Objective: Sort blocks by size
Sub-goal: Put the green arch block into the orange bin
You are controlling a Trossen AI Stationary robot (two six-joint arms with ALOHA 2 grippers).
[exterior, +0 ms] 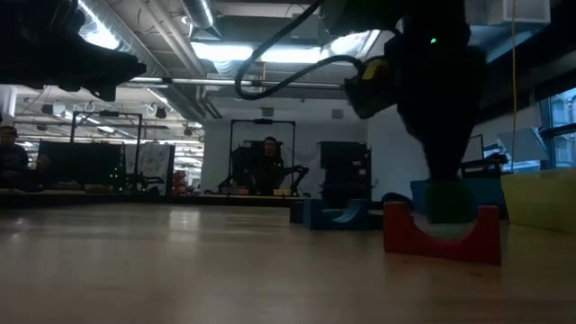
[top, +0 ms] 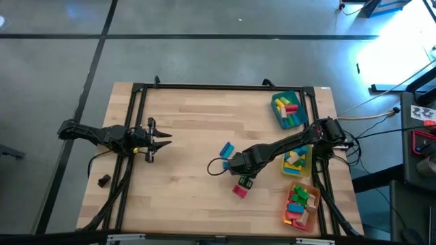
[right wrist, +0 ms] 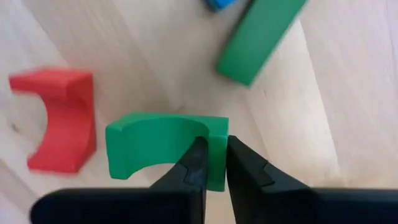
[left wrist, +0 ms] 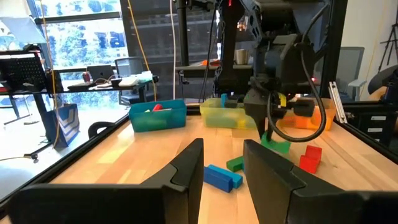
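Observation:
My right gripper (top: 242,178) points down at mid-table, shut on a green arch block (right wrist: 163,149). Beside it on the wood lie a red arch block (right wrist: 59,118), a green bar (right wrist: 260,38) and a blue block (top: 226,149). In the low view the green arch (exterior: 447,202) shows behind the red arch (exterior: 441,236). Far from the blocks, my left gripper (top: 158,141) waits open over the table's left part. My right gripper pinches one leg of the green arch (right wrist: 215,148) between its two fingers, one finger (right wrist: 194,163) inside the hollow and the other (right wrist: 244,168) on the outer end face. The fingers come from above, pointing down. I cannot tell whether the arch is clear of the table.
Three trays with sorted blocks stand along the right side: teal (top: 287,109) at the far end, yellow (top: 298,160) in the middle, orange (top: 301,204) nearest. A small dark lump (top: 103,180) lies on the wood near the table's left edge. Bare wood spreads between the two arms.

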